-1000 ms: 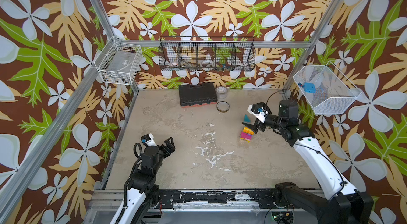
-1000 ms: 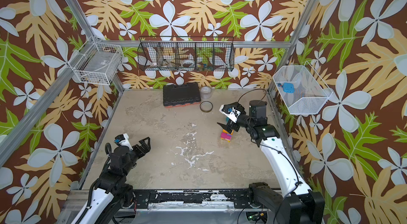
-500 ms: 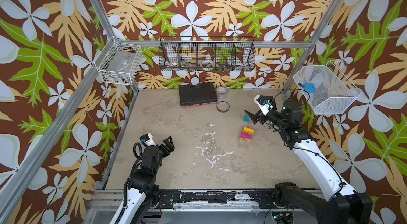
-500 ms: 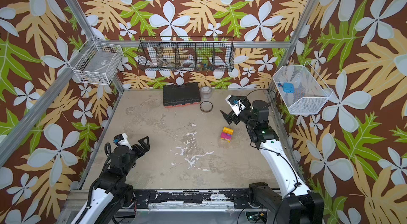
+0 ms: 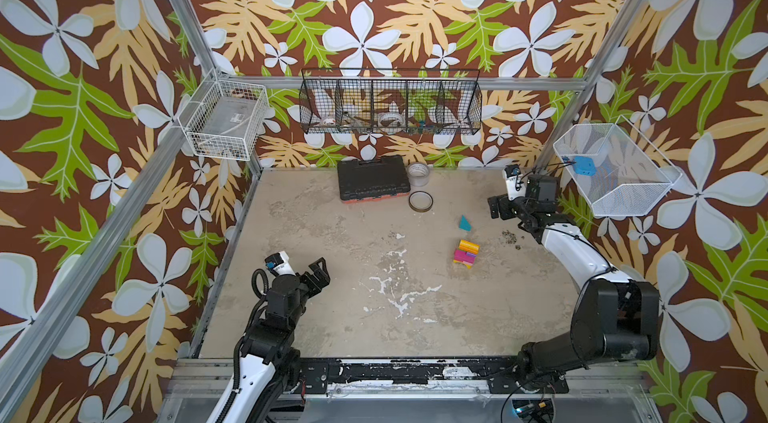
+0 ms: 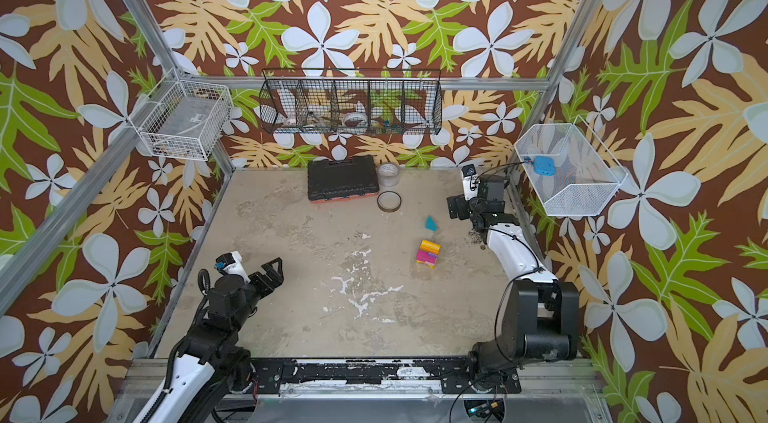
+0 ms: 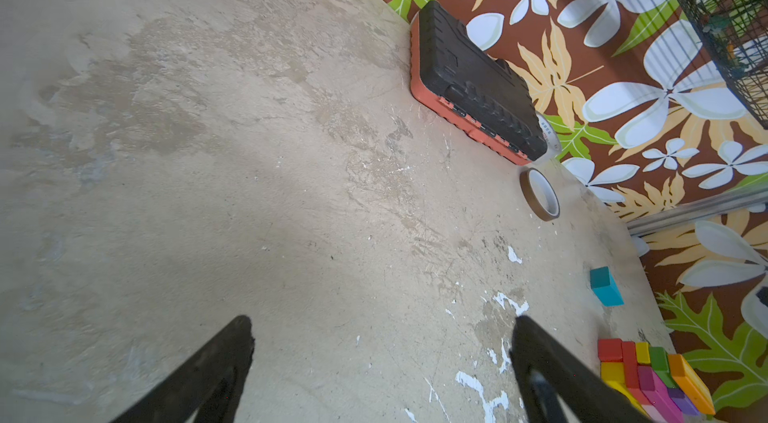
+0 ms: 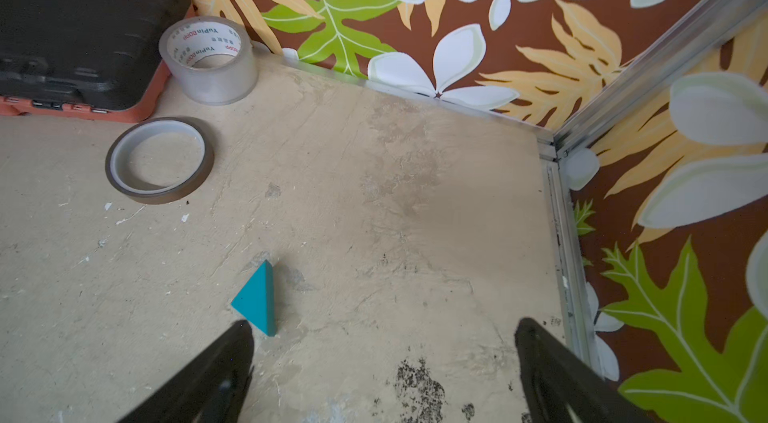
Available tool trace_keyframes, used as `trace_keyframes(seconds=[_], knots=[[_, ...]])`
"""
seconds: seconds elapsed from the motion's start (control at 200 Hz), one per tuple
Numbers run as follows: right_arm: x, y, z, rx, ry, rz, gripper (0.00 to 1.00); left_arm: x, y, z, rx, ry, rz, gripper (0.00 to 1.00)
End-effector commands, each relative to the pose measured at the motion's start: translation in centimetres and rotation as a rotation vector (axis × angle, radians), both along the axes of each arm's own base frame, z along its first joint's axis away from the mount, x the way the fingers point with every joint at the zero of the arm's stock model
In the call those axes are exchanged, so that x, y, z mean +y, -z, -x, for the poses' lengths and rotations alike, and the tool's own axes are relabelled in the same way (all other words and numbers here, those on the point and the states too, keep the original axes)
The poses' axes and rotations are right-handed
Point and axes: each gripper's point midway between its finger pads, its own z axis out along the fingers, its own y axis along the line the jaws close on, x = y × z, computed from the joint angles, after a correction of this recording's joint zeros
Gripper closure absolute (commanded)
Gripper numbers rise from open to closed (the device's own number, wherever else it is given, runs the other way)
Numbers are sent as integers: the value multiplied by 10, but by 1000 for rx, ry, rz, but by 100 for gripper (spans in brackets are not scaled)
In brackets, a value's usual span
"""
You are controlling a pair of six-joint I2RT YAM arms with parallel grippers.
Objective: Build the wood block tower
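Left gripper hung over the bare table at front left, fingers spread wide, holding nothing. Right gripper was near the back right corner, fingers spread wide too, empty. Tower stood right of centre, magenta, pink and yellow layers, yellow-orange piece on top. Teal wedge lay flat on the table, apart from the stack, between it and the tape ring. Black case sat at the back wall.
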Motion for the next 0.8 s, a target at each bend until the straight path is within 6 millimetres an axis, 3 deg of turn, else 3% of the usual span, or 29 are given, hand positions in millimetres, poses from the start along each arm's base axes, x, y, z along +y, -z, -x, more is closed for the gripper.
trace_keyframes(seconds=[0.0, 0.155, 0.361, 0.516, 0.682, 0.792], knots=[[1, 5, -13, -7, 22, -59, 3, -3, -10, -7, -45, 15, -8, 2], [16, 49, -18, 136, -69, -81, 4, -1, -4, -10, -9, 4, -22, 4], [17, 101, -12, 314, -140, -28, 5, -4, -10, -9, -49, 18, -4, 4], [23, 90, -7, 311, -152, -50, 6, -10, -8, -9, -47, 51, 5, 4], [42, 84, 17, 355, -176, 33, 6, -13, -7, -11, -36, 64, 6, 5], [49, 70, 27, 348, -174, -19, 7, -13, -6, -11, -35, 68, 5, 5]])
